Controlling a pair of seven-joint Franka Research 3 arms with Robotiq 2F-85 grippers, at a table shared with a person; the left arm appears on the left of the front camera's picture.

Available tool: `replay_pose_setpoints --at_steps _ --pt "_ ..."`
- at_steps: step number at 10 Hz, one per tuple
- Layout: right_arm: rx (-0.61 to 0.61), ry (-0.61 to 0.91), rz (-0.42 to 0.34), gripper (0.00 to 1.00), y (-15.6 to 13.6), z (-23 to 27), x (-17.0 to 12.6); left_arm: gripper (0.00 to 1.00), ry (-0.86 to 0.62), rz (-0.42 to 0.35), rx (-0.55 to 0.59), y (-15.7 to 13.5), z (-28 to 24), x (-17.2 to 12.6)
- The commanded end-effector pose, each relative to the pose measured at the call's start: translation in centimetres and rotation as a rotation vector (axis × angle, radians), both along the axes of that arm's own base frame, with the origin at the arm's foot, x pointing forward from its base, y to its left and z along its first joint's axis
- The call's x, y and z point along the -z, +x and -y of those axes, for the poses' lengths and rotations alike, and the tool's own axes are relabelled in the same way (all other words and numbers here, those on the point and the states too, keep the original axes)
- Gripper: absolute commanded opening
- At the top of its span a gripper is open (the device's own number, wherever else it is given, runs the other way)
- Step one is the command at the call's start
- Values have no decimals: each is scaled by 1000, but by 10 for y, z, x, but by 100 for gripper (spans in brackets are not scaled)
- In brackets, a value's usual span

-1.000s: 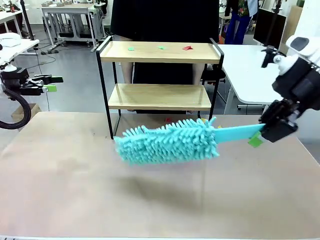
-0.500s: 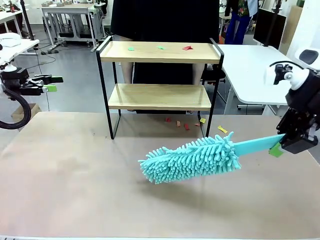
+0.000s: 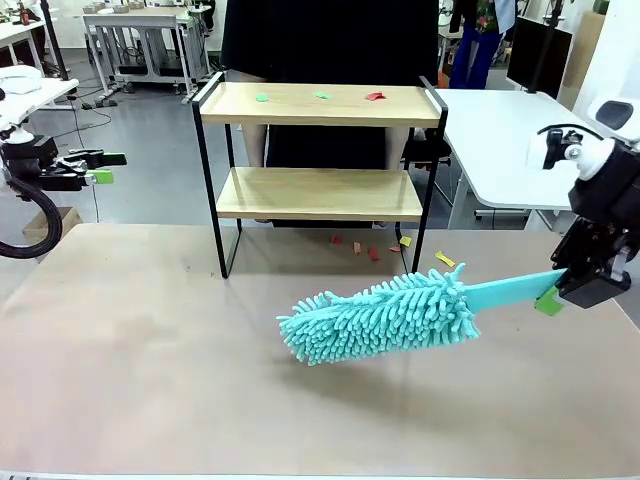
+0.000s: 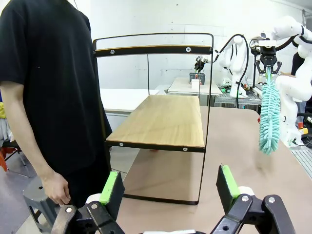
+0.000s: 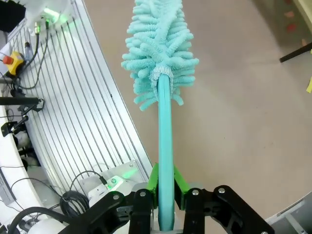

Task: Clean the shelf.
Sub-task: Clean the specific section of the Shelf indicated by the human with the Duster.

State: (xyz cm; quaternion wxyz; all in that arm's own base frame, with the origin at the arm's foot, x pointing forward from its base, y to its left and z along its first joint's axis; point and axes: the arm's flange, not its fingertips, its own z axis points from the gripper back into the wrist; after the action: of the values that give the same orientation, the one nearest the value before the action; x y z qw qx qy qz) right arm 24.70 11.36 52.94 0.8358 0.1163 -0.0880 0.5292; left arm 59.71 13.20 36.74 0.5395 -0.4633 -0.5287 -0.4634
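Note:
The shelf (image 3: 320, 190), two light wooden boards in a thin black frame, stands at the table's far side; the left wrist view shows the shelf (image 4: 161, 122) end-on. My right gripper (image 3: 552, 290) is shut on the flat handle of a turquoise fluffy duster (image 3: 380, 315), whose head hangs over the table in front of the shelf's right half. Seen from the right wrist, the right gripper (image 5: 165, 187) pinches that handle between green pads, and the duster (image 5: 158, 48) points away. At the far left, off the table, my left gripper (image 3: 105, 167) stands open and holds nothing; its left gripper (image 4: 168, 185) faces the shelf's end.
Small green scraps (image 3: 262, 97) and a red scrap (image 3: 375, 96) lie on the top board. More coloured scraps (image 3: 370, 250) lie on the table (image 3: 150, 350) under the shelf's right end. A person in black (image 3: 330, 40) stands behind the shelf. A white table (image 3: 490, 140) is at the right.
Over the last second my right gripper pulled the duster to the right and lower, away from the shelf's left leg. In the last half second it barely moved. The left arm stayed still.

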Motion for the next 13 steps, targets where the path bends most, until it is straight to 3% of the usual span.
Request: replay_pose_setpoints --at_steps 1,13 --pt "-25 -8 18 12 0 3 -2 100 3 9 2 -2 1 -2" --pt "-25 -8 18 12 0 3 -2 100 3 9 2 -2 1 -2"
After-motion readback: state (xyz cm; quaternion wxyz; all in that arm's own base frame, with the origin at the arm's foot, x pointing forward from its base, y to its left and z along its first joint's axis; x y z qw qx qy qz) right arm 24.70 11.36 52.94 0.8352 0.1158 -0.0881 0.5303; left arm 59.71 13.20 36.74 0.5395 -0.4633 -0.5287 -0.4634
